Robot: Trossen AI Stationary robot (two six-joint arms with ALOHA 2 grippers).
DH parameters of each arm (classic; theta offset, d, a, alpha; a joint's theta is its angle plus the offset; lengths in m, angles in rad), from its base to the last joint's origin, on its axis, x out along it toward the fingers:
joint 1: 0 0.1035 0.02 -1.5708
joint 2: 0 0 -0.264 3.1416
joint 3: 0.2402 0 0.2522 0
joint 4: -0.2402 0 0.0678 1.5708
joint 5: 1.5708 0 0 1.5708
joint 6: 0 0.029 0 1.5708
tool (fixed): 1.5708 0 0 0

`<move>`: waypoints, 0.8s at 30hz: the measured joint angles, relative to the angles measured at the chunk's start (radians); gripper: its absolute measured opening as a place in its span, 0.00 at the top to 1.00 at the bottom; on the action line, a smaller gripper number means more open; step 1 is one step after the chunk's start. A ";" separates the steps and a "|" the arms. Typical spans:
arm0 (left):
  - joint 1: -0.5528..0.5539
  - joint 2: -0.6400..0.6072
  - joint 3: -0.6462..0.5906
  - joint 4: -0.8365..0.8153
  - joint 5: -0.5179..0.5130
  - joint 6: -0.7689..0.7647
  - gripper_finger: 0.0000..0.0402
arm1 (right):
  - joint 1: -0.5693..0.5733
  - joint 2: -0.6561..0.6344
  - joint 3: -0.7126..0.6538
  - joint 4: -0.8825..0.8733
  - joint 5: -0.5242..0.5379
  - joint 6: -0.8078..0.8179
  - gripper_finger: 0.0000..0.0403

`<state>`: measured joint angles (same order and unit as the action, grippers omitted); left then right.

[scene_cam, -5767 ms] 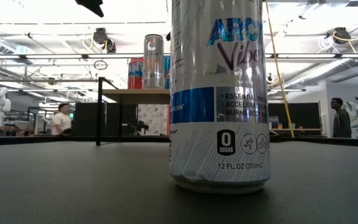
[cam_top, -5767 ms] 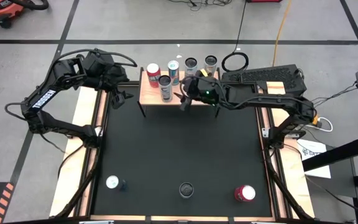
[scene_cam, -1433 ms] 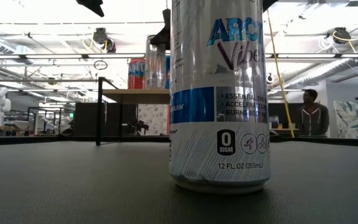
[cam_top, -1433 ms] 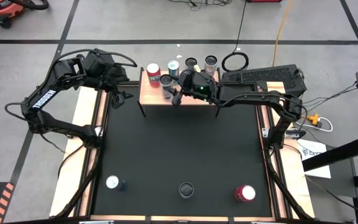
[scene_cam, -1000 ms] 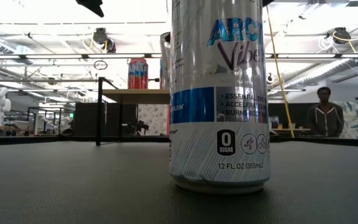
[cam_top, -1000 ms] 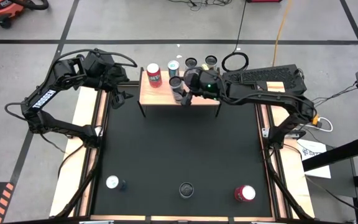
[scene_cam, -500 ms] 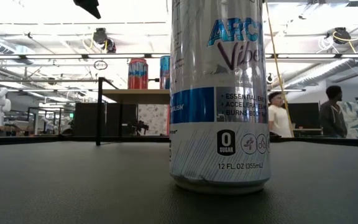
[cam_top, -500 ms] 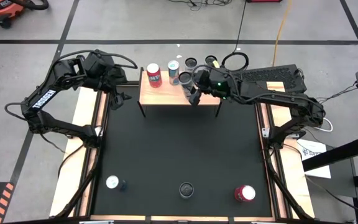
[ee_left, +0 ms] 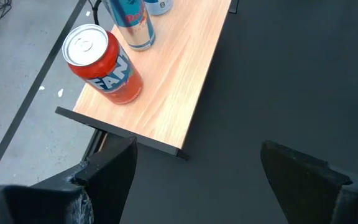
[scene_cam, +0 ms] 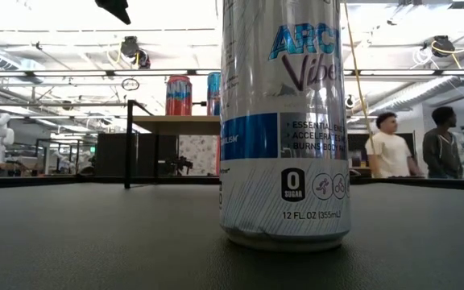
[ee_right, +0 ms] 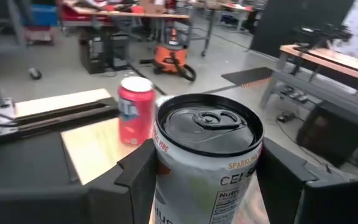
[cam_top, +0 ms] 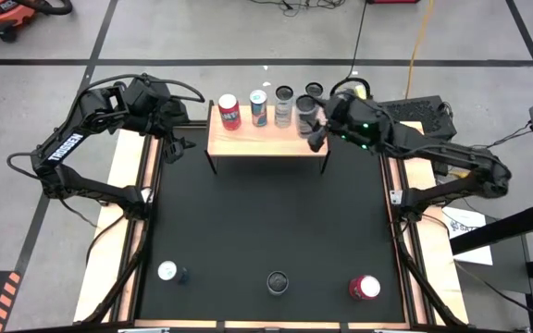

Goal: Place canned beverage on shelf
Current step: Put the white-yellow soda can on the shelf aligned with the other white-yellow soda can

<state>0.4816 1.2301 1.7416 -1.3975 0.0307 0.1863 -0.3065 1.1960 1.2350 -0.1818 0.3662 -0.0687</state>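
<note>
The right gripper (ee_right: 207, 180) is clamped on a silver can (ee_right: 207, 158) above the shelf (cam_top: 239, 141); lower it upright beside the 4 cans, then release.

Four cans (cam_top: 283, 104) stand on the shelf (cam_top: 266, 140); three cans (cam_top: 277, 282) near the table's (cam_top: 266, 222) front edge.

A tall silver-and-blue drinks can (scene_cam: 283, 121) stands upright on the dark desk (scene_cam: 95, 234) very close to the camera, its top cut off by the frame. Behind it, farther back, the light-wood shelf on thin black metal legs (scene_cam: 174, 122) carries a red can (scene_cam: 178, 95) and a blue can (scene_cam: 213, 93), both upright, the blue one partly hidden. Two people (scene_cam: 413, 145) stand in the room beyond.
</note>
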 joint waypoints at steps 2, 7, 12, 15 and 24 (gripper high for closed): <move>0.000 0.000 0.000 0.000 0.000 0.000 0.16 | -0.001 -0.047 -0.061 0.026 0.006 0.022 0.52; 0.000 0.000 0.000 0.000 0.000 0.002 0.16 | 0.001 -0.130 -0.193 0.140 -0.005 0.042 0.52; 0.000 0.000 0.000 0.003 0.000 0.002 0.16 | -0.002 -0.146 -0.260 0.162 0.002 0.075 0.51; 0.000 0.000 0.000 0.005 0.000 0.003 0.16 | -0.002 -0.134 -0.290 0.187 0.001 0.076 0.51; 0.000 0.000 0.000 0.005 0.000 0.004 0.16 | -0.034 -0.097 -0.305 0.219 0.005 0.088 0.51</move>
<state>0.4817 1.2301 1.7416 -1.3926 0.0304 0.1902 -0.3408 1.0987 0.9298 0.0368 0.3710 0.0189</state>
